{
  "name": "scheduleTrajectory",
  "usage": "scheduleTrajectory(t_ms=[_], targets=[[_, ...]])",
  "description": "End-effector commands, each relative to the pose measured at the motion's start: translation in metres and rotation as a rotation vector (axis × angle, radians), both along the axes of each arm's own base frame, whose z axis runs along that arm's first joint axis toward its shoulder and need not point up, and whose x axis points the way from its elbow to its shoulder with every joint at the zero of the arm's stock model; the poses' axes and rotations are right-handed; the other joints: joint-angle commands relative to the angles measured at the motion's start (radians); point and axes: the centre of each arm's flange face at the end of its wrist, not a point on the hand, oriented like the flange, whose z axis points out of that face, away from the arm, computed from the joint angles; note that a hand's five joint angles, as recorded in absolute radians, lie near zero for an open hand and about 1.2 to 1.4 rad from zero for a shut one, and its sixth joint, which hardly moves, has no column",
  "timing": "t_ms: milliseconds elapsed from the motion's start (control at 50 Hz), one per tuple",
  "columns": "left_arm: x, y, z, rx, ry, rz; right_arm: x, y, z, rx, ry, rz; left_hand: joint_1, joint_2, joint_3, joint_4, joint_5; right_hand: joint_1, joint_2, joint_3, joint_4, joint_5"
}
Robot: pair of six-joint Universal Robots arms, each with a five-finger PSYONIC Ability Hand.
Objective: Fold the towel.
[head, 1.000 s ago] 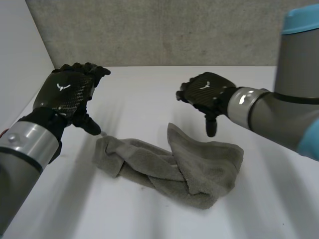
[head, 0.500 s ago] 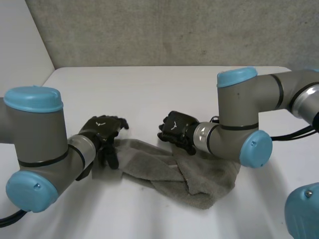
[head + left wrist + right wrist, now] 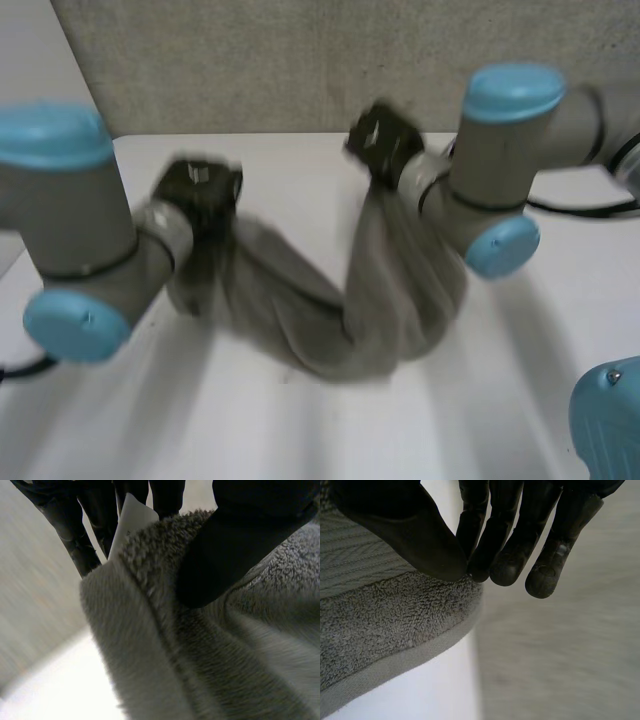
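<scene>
At the left, the black left robot hand [image 3: 200, 188] is being held raised above the white worktop [image 3: 290, 160], and one end of the soft grey terry-cloth towel [image 3: 330, 300] is being pinched in it. In the left wrist view, the towel's hemmed edge is being pressed by the thumb [image 3: 235, 540] against the fingers [image 3: 75, 530] behind it. A small white label [image 3: 131, 517] is being shown standing up from the hem beside the thumb. Between the two hands the towel is being hung in a sagging loop, with its lowest fold close to the worktop; whether it is touching cannot be told. At the right, the black right robot hand [image 3: 385, 135] is being held higher. There the towel's other end is being gripped at its bordered edge between thumb and fingertips [image 3: 505, 565].
</scene>
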Motion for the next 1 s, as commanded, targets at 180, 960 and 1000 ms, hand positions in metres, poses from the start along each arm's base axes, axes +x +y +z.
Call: scheduleTrajectory(t_ms=[180, 960, 1000], targets=[[0.012, -0.026, 0.185, -0.589, 0.557, 0.141, -0.098, -0.036, 0.18, -0.228, -0.688, -0.249, 0.229, 0.182, 0.183, 0.182, 0.219, 0.083, 0.06, 0.061, 0.059, 0.056], [0.063, 0.056, -0.09, 0.158, 0.176, 0.137, -0.174, 0.051, -0.066, 0.565, -0.027, -0.205, 0.229, 0.182, 0.183, 0.182, 0.219, -0.12, -0.143, -0.141, -0.144, -0.146], [0.066, 0.058, -0.088, 0.156, 0.176, 0.141, -0.177, 0.056, -0.064, 0.562, -0.014, -0.206, 0.229, 0.182, 0.183, 0.182, 0.219, -0.372, -0.395, -0.393, -0.396, -0.398]])
